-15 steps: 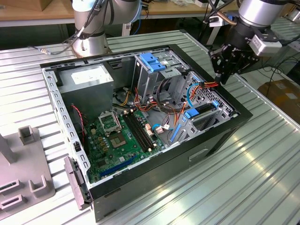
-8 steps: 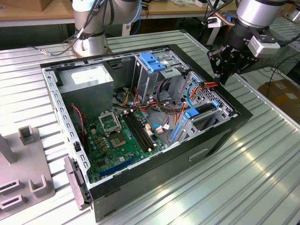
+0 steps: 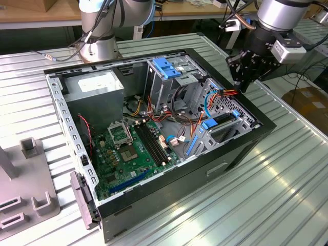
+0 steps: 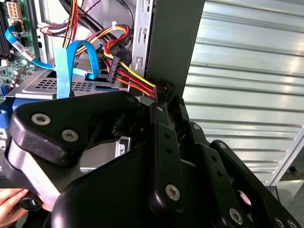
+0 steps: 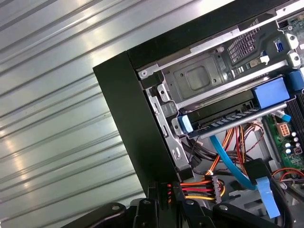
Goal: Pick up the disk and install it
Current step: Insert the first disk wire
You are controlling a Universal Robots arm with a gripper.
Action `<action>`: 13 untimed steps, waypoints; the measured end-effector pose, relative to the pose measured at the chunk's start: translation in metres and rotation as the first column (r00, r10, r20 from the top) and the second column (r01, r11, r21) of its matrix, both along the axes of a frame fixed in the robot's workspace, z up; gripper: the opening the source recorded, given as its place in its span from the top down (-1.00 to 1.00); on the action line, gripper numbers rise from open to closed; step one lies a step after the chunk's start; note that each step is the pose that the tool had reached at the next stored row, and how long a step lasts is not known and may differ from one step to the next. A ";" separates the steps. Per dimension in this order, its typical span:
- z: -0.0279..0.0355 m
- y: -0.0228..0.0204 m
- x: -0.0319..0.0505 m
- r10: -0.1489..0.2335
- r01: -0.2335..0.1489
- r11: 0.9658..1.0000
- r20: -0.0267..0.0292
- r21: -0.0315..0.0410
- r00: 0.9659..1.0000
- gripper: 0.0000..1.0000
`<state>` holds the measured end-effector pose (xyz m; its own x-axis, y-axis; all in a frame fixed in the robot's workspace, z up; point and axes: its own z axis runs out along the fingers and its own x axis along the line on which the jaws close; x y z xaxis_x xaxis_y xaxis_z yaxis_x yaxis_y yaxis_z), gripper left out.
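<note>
I'm working over the ribbed metal table (image 3: 287, 195), with the open computer case (image 3: 169, 202) lying directly beneath the gripper (image 3: 240, 86). The disk (image 5: 223, 118) is sitting in the lower bay, just below the fingertips and inward of them. Its long axis is running away from the case wall beside the gripper, toward the motherboard (image 3: 130, 148). As I'm judging it, the gripper is pinching closed on the power cable (image 5: 197, 187), not on the disk.
</note>
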<state>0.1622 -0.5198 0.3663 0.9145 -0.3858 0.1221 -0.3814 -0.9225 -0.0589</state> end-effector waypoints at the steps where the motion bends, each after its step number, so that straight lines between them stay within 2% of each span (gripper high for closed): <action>1: -0.0004 0.0001 0.0000 0.000 0.000 1.000 0.001 0.000 1.000 0.50; 5: -0.0007 0.0000 0.0000 0.000 0.000 1.000 0.002 0.000 1.000 0.53; 6: -0.0007 0.0000 0.0000 0.000 0.000 1.000 0.002 0.000 1.000 0.66; 13: 0.0027 0.0001 -0.0005 -0.003 0.003 1.000 0.002 -0.005 1.000 0.67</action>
<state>0.1617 -0.5197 0.3689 0.9130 -0.3880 0.1259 -0.3841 -0.9217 -0.0550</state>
